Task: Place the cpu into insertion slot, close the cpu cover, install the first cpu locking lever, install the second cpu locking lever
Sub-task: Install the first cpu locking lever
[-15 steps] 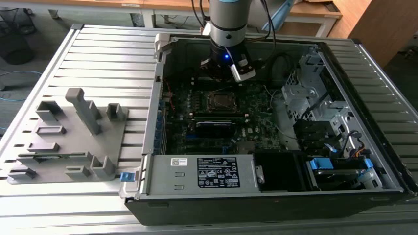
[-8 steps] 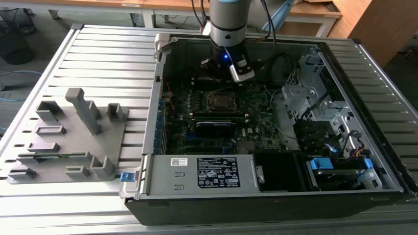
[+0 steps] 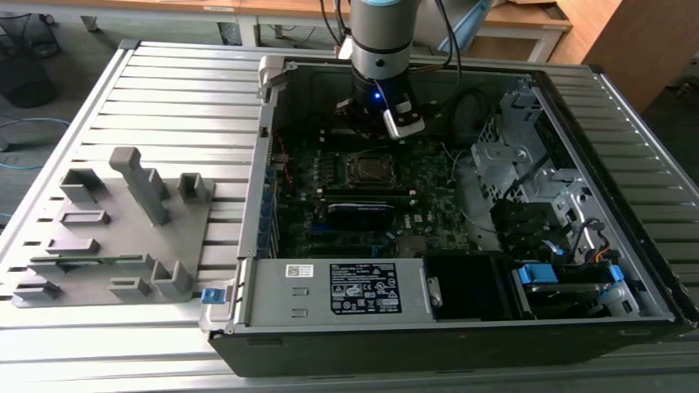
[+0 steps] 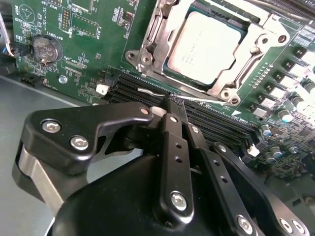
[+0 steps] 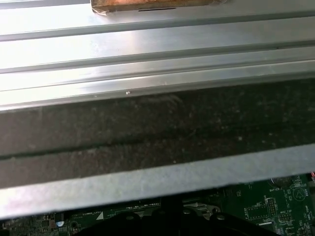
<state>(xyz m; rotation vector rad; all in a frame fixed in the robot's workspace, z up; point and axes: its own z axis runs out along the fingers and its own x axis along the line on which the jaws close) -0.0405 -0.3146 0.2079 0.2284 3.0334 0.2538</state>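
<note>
Silver-grey chip seated and cover down; the step in hand is judged to be the fitting of a locking lever.

Exterior view: the arm reaches into the open computer case [image 3: 249, 213] on the slatted table [image 3: 164, 90]. The claw [image 3: 394, 123] hangs just beside the square slot [image 3: 372, 168]. A grey fixture block [image 3: 120, 237] lies well apart, on the exterior view's left. What sits in the slot is too small to read here.

Second wrist view: the chip [image 4: 204, 46] lies in the slot with the cover [image 4: 253, 46] folded flat around it. The fingertips [image 4: 170, 102] are drawn together with no gap showing. They meet the thin wire lever [image 4: 152, 91], which runs between the cover's edge and the black memory slots [image 4: 211, 120]. They seem to press on the wire rather than pinch it, though this cannot be settled. Done well, the push would keep the tips on the wire, carry it down and sideways under its hook, and stay off the cover and the memory-slot latches. The lever's free end shows clear of the claw, just left of the fingertips.

First wrist view: table slats, the case's dark wall [image 5: 157, 132] and a strip of green board [image 5: 275, 206]. The lever's contact point is cut off at the edge.
</note>
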